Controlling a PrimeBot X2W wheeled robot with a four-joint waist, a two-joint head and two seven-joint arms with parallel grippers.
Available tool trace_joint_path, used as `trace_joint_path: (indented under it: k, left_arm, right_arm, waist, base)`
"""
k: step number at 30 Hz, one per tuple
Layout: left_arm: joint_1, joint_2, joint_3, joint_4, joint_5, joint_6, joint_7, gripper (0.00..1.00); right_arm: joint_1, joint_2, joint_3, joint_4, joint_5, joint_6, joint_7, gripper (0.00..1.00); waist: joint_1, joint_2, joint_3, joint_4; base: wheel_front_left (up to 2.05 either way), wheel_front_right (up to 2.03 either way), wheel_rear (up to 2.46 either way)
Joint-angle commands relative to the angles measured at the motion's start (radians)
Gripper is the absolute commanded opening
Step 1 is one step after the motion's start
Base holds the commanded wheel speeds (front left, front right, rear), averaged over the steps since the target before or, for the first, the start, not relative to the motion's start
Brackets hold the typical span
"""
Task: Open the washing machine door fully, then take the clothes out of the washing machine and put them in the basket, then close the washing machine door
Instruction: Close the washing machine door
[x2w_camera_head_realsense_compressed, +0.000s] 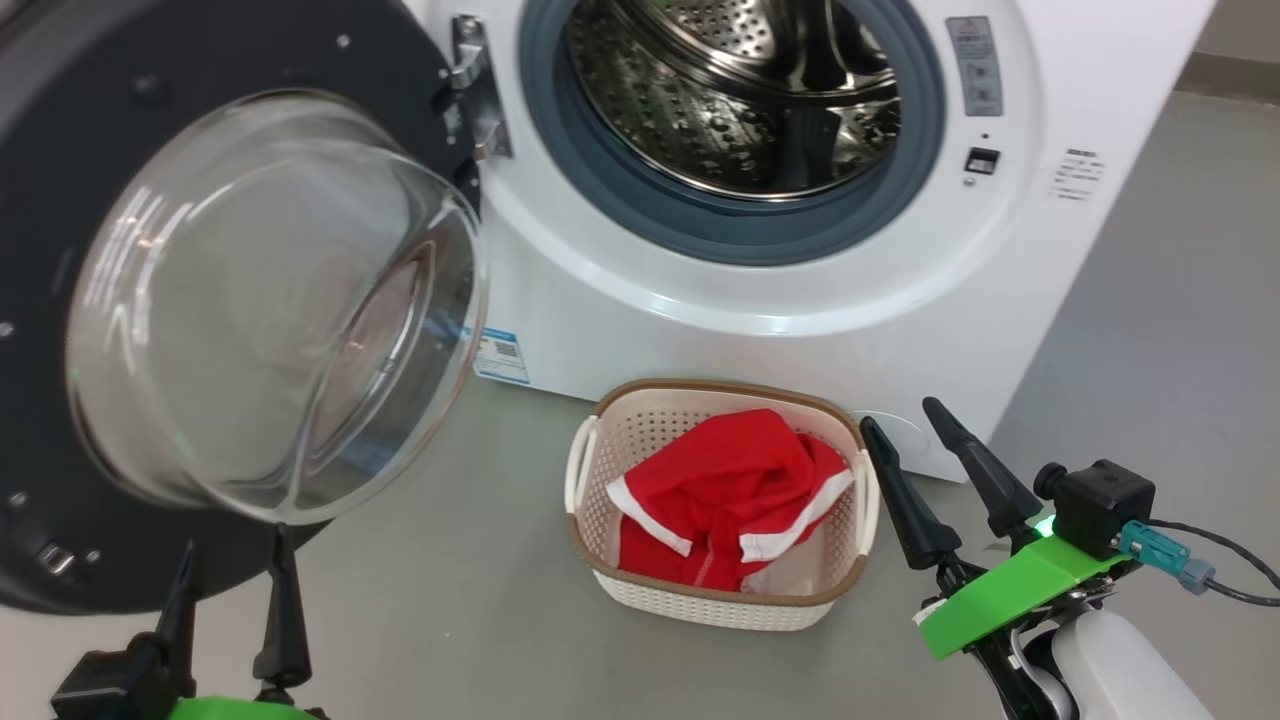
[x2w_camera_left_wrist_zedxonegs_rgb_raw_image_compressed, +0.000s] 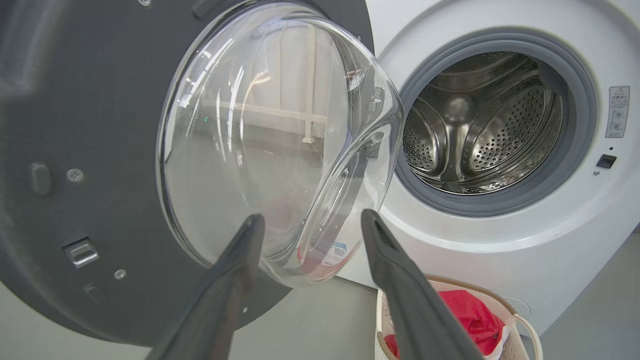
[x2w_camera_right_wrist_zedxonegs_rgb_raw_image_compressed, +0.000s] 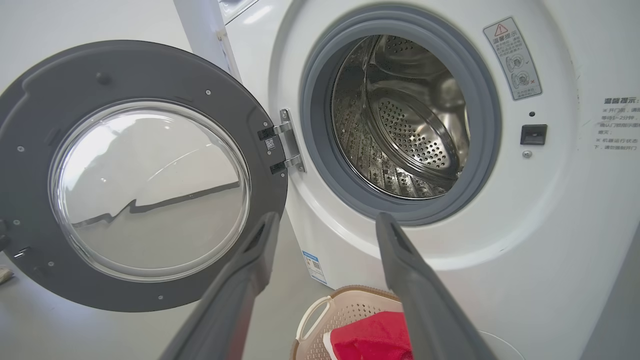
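Note:
The washing machine (x2w_camera_head_realsense_compressed: 760, 290) stands with its steel drum (x2w_camera_head_realsense_compressed: 740, 90) bare inside. Its door (x2w_camera_head_realsense_compressed: 250, 300) is swung wide open to the left, glass bowl bulging toward me. On the floor in front, the basket (x2w_camera_head_realsense_compressed: 715, 500) holds the red clothes (x2w_camera_head_realsense_compressed: 730, 500) with white stripes. My left gripper (x2w_camera_head_realsense_compressed: 232, 550) is open at the lower left, fingertips just below the door's rim, nothing between them. My right gripper (x2w_camera_head_realsense_compressed: 905, 420) is open beside the basket's right edge, empty. The left wrist view looks at the door glass (x2w_camera_left_wrist_zedxonegs_rgb_raw_image_compressed: 270, 145); the right wrist view takes in the door (x2w_camera_right_wrist_zedxonegs_rgb_raw_image_compressed: 140, 175) and the drum (x2w_camera_right_wrist_zedxonegs_rgb_raw_image_compressed: 405, 120).
Grey floor (x2w_camera_head_realsense_compressed: 450, 600) spreads around the basket. A blue label (x2w_camera_head_realsense_compressed: 500, 355) sits low on the machine's front and a latch slot (x2w_camera_head_realsense_compressed: 982, 160) lies right of the opening. The machine's right side edge runs down toward my right arm.

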Motion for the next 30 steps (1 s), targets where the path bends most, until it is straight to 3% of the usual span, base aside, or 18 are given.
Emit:
trace_joint_path:
  k: [1,12,30]
  left_arm:
    - [-0.02,0.024,0.038,-0.021,0.006,0.013,-0.007,1.0]
    - [-0.003,0.027,0.037,-0.028,0.012,0.042,0.0,1.0]
    - [0.003,0.049,0.036,-0.041,0.011,0.053,0.011,1.0]
  right_arm:
    - [0.004,0.004,0.024,-0.02,0.004,0.002,-0.005,1.0]
    - [0.004,0.007,0.033,-0.018,0.006,0.002,-0.005,1.0]
    - [0.009,0.01,0.054,-0.008,0.014,0.002,-0.005,1.0]
  waist:
    - [-0.0001,0.0,-0.009,0.042]
    - [-0.0001,0.0,-0.01,0.121]
    - [-0.0001,0.0,-0.024,0.145]
  base:
    - [0.0,0.0,0.0]
    - [0.0,0.0,0.0]
    - [0.0,0.0,0.0]
